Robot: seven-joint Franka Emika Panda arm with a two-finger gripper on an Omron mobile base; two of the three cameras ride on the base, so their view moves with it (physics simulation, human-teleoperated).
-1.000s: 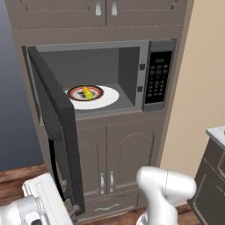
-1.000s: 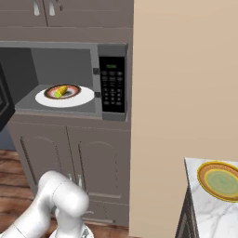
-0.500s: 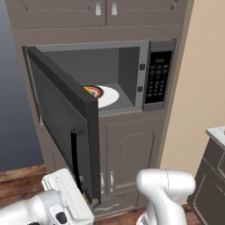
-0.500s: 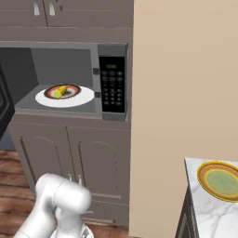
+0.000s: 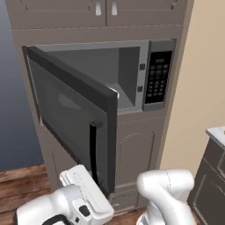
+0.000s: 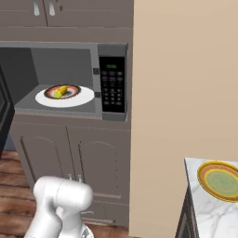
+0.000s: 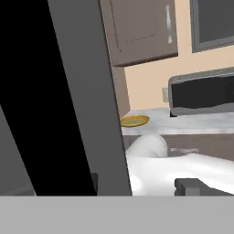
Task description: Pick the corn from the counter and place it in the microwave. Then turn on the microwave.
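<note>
- Corn [image 6: 59, 93] lies in a small dark-rimmed dish [image 6: 69, 88], which sits on the white plate [image 6: 83, 98] inside the microwave [image 5: 132, 74]; seen clearly from the right base view
- I read the cob as lying flat, within the dish rim, toward the left half of the plate
- Microwave door [image 5: 74, 114] stands partly open, hinged on the left, its free edge swung out toward the robot; from the left base view it hides most of the cavity, only a sliver of the plate edge showing past it
- Black bar handle [image 5: 93, 154] runs down the door near its free edge
- Keypad panel [image 6: 112, 83] with green display is on the right side of the microwave, beside the cavity
- Hand view: a wide grey slab, the door edge [image 7: 87, 91], runs top to bottom just ahead of the camera, with the black bar handle, close up, to its left
- Gripper [image 7: 141, 185]: jaws spread wide, released, nothing between them; one dark fingertip low on the left against the door, the other low on the right
- Whether a fingertip touches the door I cannot tell
- Counter [image 6: 214, 209] shows as a pale marble corner at the far right, carrying a yellow-green plate [image 6: 221, 180] with an orange rim, well apart from the microwave
- Brown cabinet doors [image 6: 69, 162] below the microwave are closed
</note>
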